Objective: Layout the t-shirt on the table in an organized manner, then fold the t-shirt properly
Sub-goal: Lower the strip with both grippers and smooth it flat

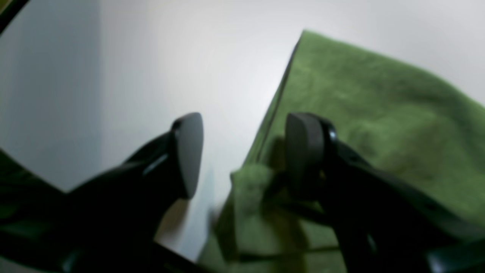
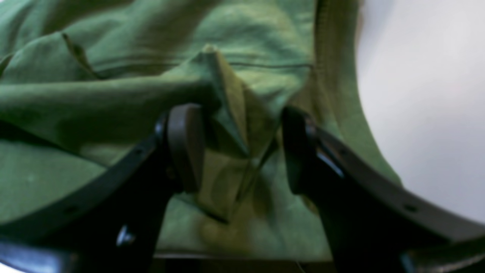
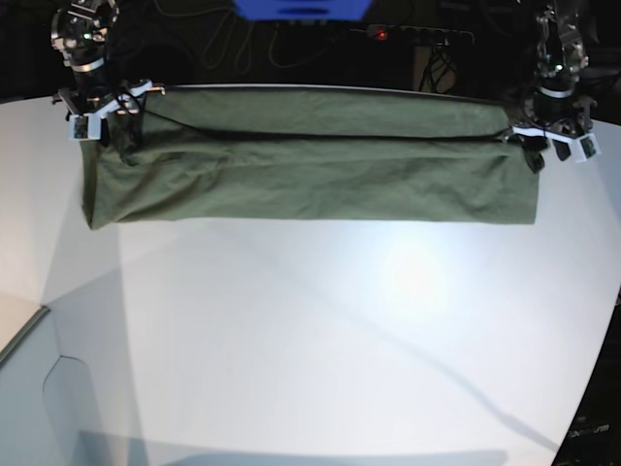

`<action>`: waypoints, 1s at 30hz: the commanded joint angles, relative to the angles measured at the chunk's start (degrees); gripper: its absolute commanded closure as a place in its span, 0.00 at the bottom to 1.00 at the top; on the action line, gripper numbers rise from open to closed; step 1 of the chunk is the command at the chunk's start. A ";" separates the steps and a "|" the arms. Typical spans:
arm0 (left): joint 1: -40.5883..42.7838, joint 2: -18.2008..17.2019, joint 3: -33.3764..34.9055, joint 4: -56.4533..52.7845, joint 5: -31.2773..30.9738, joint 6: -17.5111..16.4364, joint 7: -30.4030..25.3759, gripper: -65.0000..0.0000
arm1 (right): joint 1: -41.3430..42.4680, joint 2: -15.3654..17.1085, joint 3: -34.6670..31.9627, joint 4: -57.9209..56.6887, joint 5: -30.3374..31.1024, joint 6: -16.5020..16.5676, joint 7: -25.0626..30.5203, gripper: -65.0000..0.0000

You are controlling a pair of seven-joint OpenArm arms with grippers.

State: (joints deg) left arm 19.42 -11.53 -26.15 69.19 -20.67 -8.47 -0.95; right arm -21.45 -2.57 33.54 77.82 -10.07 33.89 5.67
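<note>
The t-shirt (image 3: 310, 165), dark olive green, lies folded into a long band across the far side of the white table (image 3: 310, 320). My left gripper (image 1: 244, 125) is open at the band's right end in the base view (image 3: 534, 146); one finger (image 1: 303, 151) rests over the cloth's edge (image 1: 379, 113), the other over bare table (image 1: 151, 57). My right gripper (image 2: 240, 113) is open at the band's left end (image 3: 102, 121). A raised peak of cloth (image 2: 223, 87) stands loose between its fingers. Neckline and label are hidden.
Behind the table's far edge are a blue object (image 3: 301, 8), cables and a power strip with a red light (image 3: 388, 34) against a dark background. The table's curved edge (image 3: 29, 325) runs along the near right.
</note>
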 commanded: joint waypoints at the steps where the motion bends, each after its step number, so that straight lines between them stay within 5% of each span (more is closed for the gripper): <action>1: -0.47 -0.56 -0.18 0.92 -0.21 -0.10 -1.64 0.48 | 0.05 0.41 0.17 0.82 0.79 0.53 1.58 0.50; 30: -3.82 -0.47 4.31 -6.81 -0.13 -0.01 -1.64 0.48 | 0.13 0.50 0.09 0.73 0.79 0.53 1.58 0.50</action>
State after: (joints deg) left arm 15.20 -11.62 -21.96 62.24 -20.64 -8.38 -4.01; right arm -21.43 -2.55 33.54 77.82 -10.07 33.89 5.67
